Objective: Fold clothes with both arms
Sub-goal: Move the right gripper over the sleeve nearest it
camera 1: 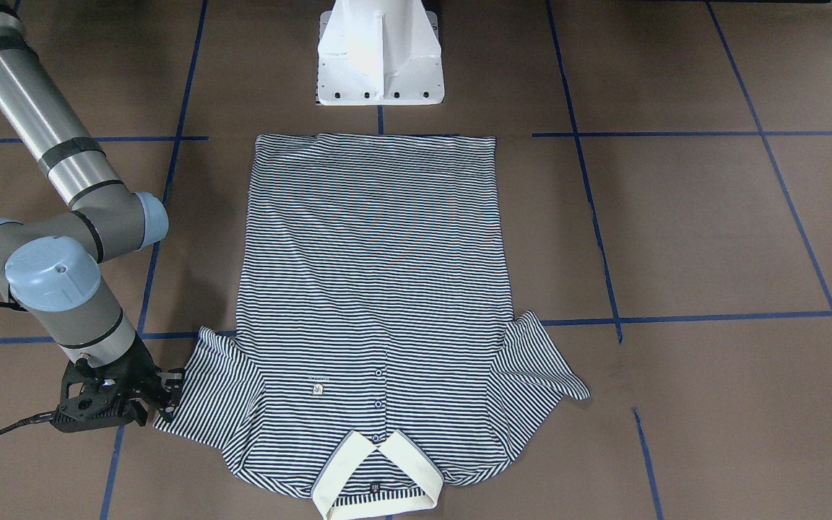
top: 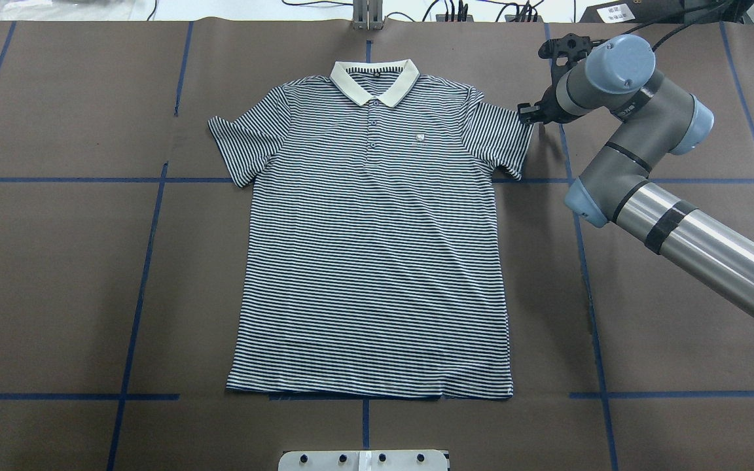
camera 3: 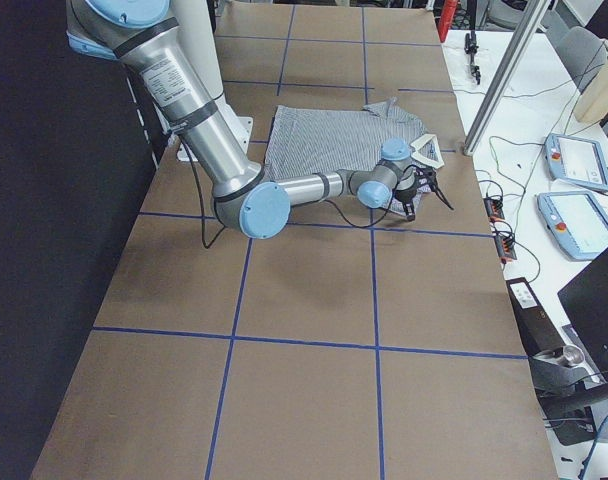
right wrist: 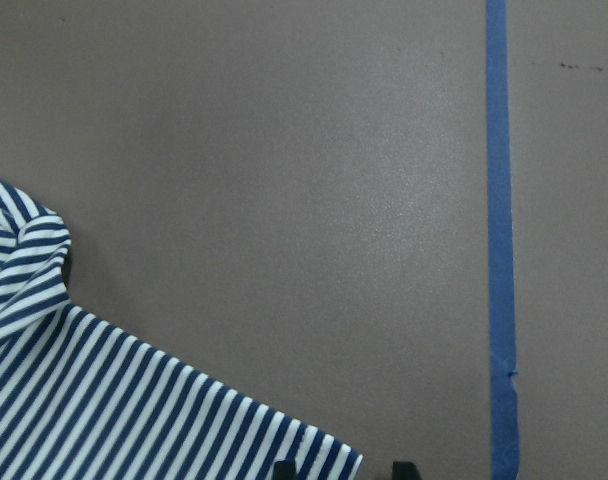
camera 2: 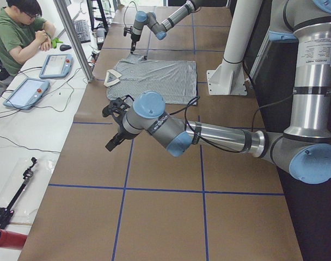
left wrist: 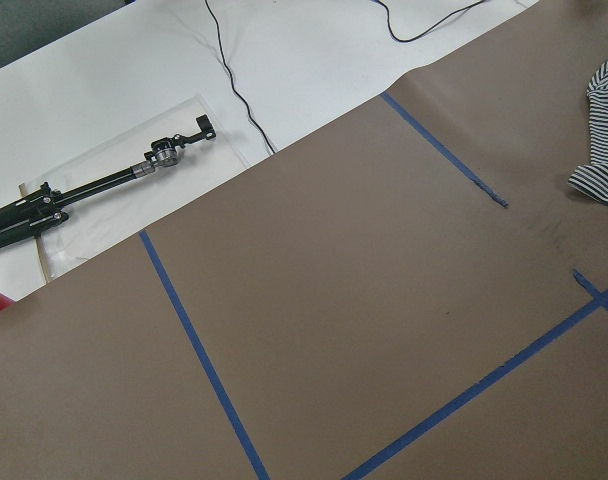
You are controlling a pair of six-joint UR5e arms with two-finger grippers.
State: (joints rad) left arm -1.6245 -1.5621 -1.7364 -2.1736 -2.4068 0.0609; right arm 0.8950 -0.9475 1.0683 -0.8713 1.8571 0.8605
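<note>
The striped polo shirt lies flat and face up on the brown table, its cream collar at the far edge from the robot. My right gripper is low at the outer hem of the shirt's right-hand sleeve in the overhead view. In the right wrist view its fingertips stand apart, open, with the sleeve corner between them. The left arm hangs above bare table, well off to the left of the shirt. Its gripper shows only in the exterior left view, so I cannot tell its state.
The white pedestal base stands just beyond the shirt's hem. Blue tape lines grid the brown table. A person sits at the side bench with teach pendants. A black tool lies on the white bench.
</note>
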